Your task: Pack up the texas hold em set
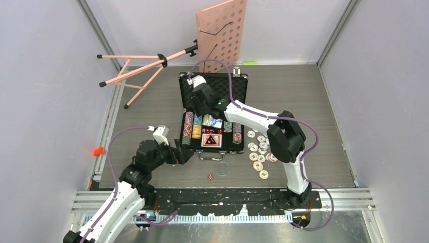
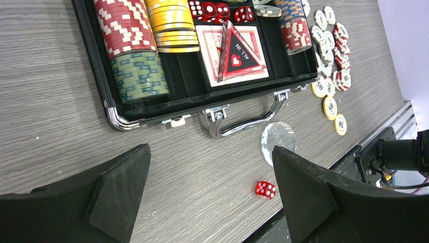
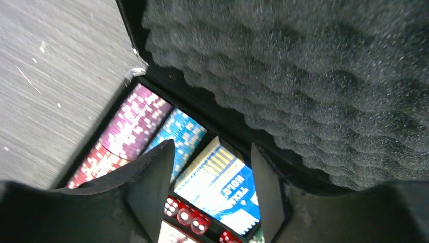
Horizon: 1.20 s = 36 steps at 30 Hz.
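Overhead: the case (image 1: pixel 239 85) lies open mid-table, with loose chips (image 1: pixel 260 151) off its right side, unpacked. Left wrist: the left gripper (image 2: pixel 210 151) has its jaws wide, ready for the die (image 2: pixel 265 190) by the near edge. Right wrist: the right gripper (image 3: pixel 211 147) has its jaws apart and empty above the card deck (image 3: pixel 222 185).

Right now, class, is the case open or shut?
Open. The case has its lid raised, showing the foam, and the chips and dice inside lie uncovered.
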{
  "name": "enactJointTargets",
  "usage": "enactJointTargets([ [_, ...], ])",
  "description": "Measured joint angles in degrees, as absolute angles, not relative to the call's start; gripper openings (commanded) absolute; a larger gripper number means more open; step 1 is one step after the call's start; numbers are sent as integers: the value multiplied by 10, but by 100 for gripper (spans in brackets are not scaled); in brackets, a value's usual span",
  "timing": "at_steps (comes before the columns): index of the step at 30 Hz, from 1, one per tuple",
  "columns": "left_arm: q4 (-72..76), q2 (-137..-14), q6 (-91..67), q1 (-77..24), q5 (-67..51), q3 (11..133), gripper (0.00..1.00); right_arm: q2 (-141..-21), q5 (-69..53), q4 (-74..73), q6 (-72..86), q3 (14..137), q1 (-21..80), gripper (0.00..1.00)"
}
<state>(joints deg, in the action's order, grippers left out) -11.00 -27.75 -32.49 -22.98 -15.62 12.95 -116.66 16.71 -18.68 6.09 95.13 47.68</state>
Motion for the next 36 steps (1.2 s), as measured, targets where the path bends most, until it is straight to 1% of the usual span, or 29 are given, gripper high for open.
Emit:
enactJointTargets([
  [3,-110,-277,-325,-230,-156,130,94,-1169,192,-154,79,951,485,51],
  [9,-110,-277,-325,-230,-156,130,94,-1187,217,-117,107,942,482,47],
  [16,-110,-277,-325,-230,-156,130,94,-1194,225,-102,132,881,486,40],
  [24,-110,-277,-325,-230,-156,130,94,-1193,238,-78,150,835,505,38],
  [32,-110,-274,-325,-230,-156,130,94,-1173,243,-79,157,814,510,44],
  [34,-110,-274,-325,-230,-156,130,94,-1161,244,-96,157,813,513,49],
  [35,-110,-274,-325,-230,-156,130,94,-1155,244,-104,157,813,514,61],
  [36,-110,-274,-325,-230,-156,130,94,-1146,244,-113,156,813,516,68],
])
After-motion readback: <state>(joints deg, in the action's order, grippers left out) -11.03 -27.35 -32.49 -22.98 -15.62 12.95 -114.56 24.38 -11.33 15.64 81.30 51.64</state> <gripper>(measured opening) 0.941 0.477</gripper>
